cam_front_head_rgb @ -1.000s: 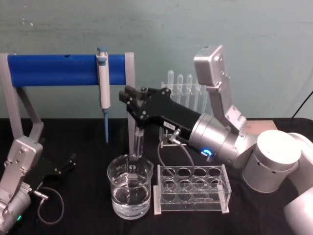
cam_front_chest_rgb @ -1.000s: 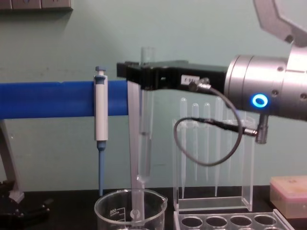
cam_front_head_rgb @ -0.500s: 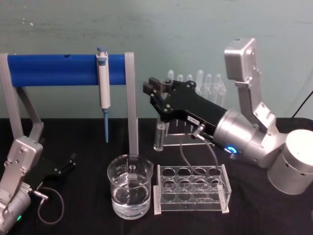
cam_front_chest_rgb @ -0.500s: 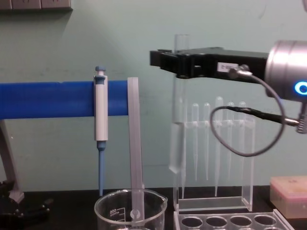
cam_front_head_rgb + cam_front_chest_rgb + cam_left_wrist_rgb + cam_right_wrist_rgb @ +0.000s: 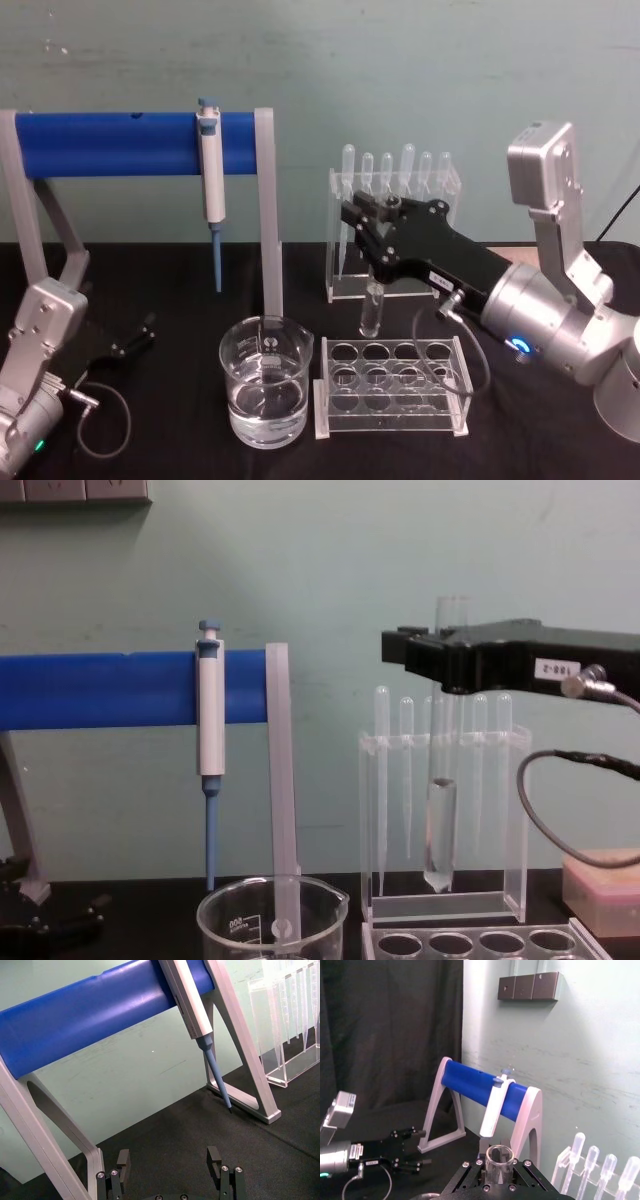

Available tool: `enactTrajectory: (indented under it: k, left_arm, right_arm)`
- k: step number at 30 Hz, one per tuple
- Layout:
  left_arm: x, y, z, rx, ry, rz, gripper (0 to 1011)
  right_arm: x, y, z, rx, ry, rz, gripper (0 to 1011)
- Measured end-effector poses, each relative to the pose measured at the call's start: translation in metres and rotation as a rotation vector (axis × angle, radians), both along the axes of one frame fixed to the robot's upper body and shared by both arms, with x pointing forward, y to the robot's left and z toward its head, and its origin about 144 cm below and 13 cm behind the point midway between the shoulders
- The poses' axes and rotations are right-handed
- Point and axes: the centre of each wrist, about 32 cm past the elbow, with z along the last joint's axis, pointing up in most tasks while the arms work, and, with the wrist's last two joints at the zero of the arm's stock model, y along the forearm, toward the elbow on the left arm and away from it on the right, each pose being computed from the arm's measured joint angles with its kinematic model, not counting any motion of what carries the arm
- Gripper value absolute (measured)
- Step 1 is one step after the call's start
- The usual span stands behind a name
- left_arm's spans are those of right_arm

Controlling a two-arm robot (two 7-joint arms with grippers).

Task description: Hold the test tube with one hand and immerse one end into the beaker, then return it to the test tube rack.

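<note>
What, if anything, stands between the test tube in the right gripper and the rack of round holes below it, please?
Nothing visible does. The right gripper holds the test tube upright, its round bottom hanging free above the back row of the clear rack. The beaker stands off to the rack's left, apart from it.

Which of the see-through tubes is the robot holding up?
The wide test tube, clamped in the right gripper. The thin pipettes stand in their stand behind it.

A white-and-blue pipettor (image 5: 211, 180) hangs on a blue bar stand (image 5: 110, 143) — well left of the right pincer; bulb-topped pipettes (image 5: 395, 165) stand behind it, a clear holed rack (image 5: 392, 384) below — on the black desk (image 5: 180, 300).
</note>
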Motion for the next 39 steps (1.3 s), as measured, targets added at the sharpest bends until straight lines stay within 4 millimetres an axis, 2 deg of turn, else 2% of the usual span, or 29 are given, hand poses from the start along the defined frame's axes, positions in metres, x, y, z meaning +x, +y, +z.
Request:
enactTrajectory:
  k: [20,39]
  left_arm:
    - [0.000,0.000,0.000,0.000,0.000,0.000,1000]
    - [0.000,0.000,0.000,0.000,0.000,0.000,1000]
  right_arm:
    - [-0.009,-0.002,-0.031,-0.031,-0.003,-0.034,135]
    - [-0.011,-0.001,-0.046,-0.023,0.035,-0.042,135]
